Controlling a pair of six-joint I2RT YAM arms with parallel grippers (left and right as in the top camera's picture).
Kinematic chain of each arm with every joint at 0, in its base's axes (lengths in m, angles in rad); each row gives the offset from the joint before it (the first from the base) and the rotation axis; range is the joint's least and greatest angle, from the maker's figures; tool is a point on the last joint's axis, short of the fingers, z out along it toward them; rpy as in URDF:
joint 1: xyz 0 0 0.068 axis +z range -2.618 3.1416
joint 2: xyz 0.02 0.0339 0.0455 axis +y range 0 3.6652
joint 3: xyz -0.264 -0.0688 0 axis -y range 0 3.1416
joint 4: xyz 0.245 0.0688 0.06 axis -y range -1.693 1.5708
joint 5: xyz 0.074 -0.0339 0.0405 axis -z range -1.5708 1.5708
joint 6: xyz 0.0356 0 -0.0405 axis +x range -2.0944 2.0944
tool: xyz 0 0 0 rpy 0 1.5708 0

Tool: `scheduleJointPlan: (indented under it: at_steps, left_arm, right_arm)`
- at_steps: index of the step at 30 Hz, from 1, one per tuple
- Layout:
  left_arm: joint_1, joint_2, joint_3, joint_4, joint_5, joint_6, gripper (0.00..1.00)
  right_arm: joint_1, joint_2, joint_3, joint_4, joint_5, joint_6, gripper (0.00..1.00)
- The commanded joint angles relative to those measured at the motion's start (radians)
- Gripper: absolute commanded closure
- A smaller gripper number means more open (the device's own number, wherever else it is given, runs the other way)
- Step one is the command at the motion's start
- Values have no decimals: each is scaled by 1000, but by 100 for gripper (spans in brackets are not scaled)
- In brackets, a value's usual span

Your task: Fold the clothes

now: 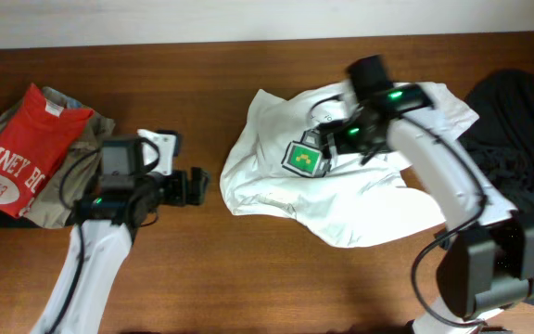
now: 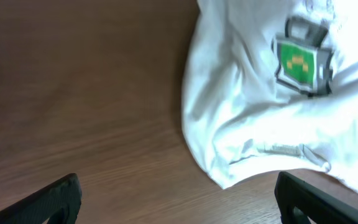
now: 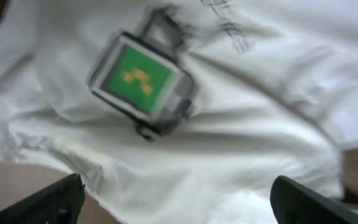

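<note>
A white T-shirt (image 1: 360, 199) with a green-and-black square print (image 1: 306, 160) lies crumpled at the table's middle right. My right gripper (image 1: 341, 137) is open and hovers over the shirt beside the print; in the right wrist view the print (image 3: 143, 78) and white cloth (image 3: 229, 162) lie between its fingers (image 3: 179, 205). My left gripper (image 1: 193, 186) is open and empty over bare wood, just left of the shirt's hem. In the left wrist view the shirt (image 2: 253, 112) sits ahead of the open fingers (image 2: 179, 202).
A red T-shirt with white lettering (image 1: 21, 153) lies on a khaki garment (image 1: 82, 139) at the far left. A black garment (image 1: 517, 130) is heaped at the right edge. The wooden table (image 1: 248, 278) ends at a white wall behind.
</note>
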Motion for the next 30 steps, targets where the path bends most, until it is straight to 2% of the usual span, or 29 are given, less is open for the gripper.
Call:
scheduleJointPlan:
  at_steps: [1,4,5,6,7,8,9,11,12,13,16,17,18,19,21,22,23,24,26,28,30]
  left_arm:
    - [-108,235,14,63,19,1,1]
    - [-181,435,14,202,18,9,1]
    - [-195,487,14,258,19,8,9]
    - [-203,509,14,282,19,8,29]
    - [-208,518,14,293,19,8,50]
    - [-213,517,15,301,18,8,89]
    - [-212,517,17,300,16,9,99]
    - [-188,506,59,259,-84,8,99]
    - [-136,490,150,197,-244,9,100]
    - [-89,487,234,162,-329,9,100]
    - [97,488,563,161,-364,8,100]
    - [140,488,636,159,-334,8,80]
    - [168,488,673,146,-246,8,14]
    - [177,488,678,105,-175,8,1]
    - [170,493,669,-103,-123,8,1]
    - [157,502,665,-300,-126,8,1]
    - [142,512,636,-574,-130,8,1]
    - [142,512,603,-631,-133,8,1]
    - [143,512,504,-654,-222,-41,1]
    - [143,512,398,-616,-366,-178,1]
    - [143,512,301,-482,-345,-198,1]
  right_arm:
    - [-145,-37,18,-100,-42,23,1]
    - [-301,-37,18,-161,-43,23,1]
    - [-327,-37,18,-172,-42,18,1]
    - [-339,-37,18,-174,-42,11,0]
    - [-344,-37,18,-174,-42,11,3]
    - [-346,-37,18,-174,-42,12,8]
    - [-346,-37,18,-174,-42,12,10]
    - [-346,-37,18,-174,-20,12,10]
    - [-346,-37,18,-174,11,12,11]
    - [-346,-37,18,-174,14,12,10]
    - [-346,-37,18,-173,14,12,10]
    - [-346,-37,18,-173,14,12,9]
    - [-346,-37,18,-173,14,12,6]
    - [-346,-37,18,-173,14,12,5]
    - [-346,-37,17,-174,14,12,4]
    - [-346,-37,17,-174,14,12,3]
    - [-346,-36,17,-174,14,12,1]
    - [-346,-35,17,-173,14,12,0]
    - [-346,-35,14,-173,14,12,0]
    - [-346,-35,6,-171,14,11,0]
    - [-346,-35,-6,-158,14,12,1]
